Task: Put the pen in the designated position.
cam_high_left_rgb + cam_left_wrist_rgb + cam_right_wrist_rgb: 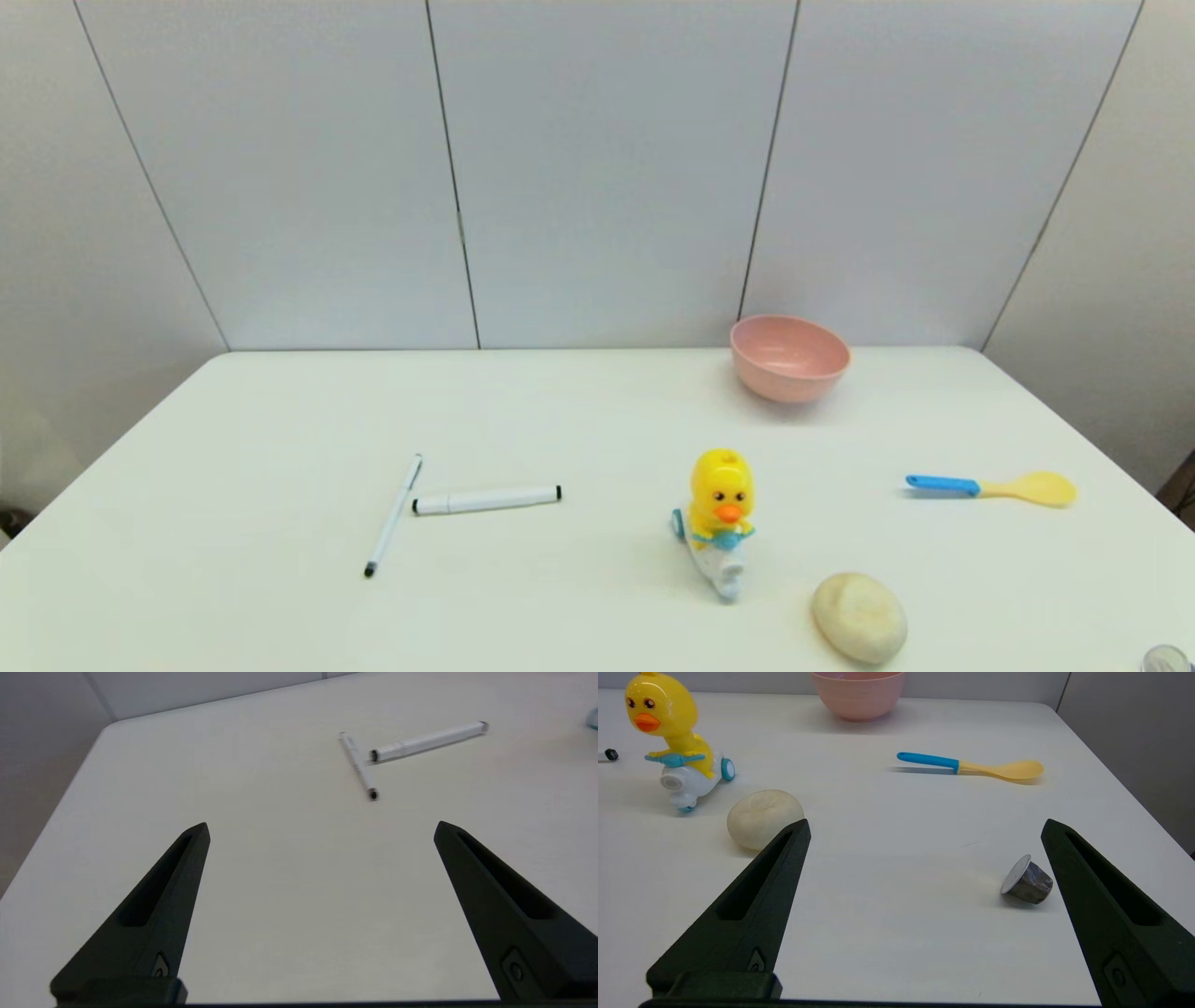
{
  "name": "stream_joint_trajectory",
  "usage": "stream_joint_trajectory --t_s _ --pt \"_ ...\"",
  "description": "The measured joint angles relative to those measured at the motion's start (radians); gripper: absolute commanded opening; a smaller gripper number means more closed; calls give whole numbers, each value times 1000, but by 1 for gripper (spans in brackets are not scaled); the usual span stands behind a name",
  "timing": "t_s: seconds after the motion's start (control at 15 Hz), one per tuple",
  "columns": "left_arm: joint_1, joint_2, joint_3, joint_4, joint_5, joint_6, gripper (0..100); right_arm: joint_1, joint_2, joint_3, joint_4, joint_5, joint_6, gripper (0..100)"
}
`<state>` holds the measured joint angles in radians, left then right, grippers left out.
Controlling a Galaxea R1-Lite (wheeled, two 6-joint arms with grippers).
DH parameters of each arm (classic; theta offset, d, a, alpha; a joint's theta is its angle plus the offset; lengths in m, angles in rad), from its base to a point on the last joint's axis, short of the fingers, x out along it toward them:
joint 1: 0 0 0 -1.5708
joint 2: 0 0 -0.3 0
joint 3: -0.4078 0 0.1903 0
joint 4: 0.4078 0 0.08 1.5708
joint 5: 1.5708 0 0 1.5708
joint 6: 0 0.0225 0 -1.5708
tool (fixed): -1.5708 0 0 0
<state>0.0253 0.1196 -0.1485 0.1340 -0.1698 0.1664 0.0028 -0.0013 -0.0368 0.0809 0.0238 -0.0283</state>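
The pen (pixel 393 515), thin and white with a small dark tip, lies on the white table (pixel 579 411) left of centre, its tip toward the near edge. In the left wrist view the pen (pixel 358 766) lies some way ahead of my left gripper (pixel 321 828), which is open and empty above bare table. Neither arm shows in the head view. My right gripper (pixel 924 827) is open too, low over the table's right side, holding nothing.
A thicker white marker (pixel 486 500) (pixel 428 741) lies beside the pen's far end. A yellow duck toy (pixel 719 521) (pixel 675 742), a pale round lump (pixel 859 616) (pixel 764 817), a blue-and-yellow spoon (pixel 991 487) (pixel 971 765), a pink bowl (pixel 790 357) (pixel 858 694) and a small capsule (pixel 1027 880) occupy the right half.
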Motion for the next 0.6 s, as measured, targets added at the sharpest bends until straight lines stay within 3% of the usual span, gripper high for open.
stream_joint_trajectory --t_s 0.2,0.6 --pt "-10 -85 101 -87 144 -38 100 0 0 0 0 0 0 100" --pt "-13 -119 147 -132 149 -66 100 0 0 0 0 0 0 100"
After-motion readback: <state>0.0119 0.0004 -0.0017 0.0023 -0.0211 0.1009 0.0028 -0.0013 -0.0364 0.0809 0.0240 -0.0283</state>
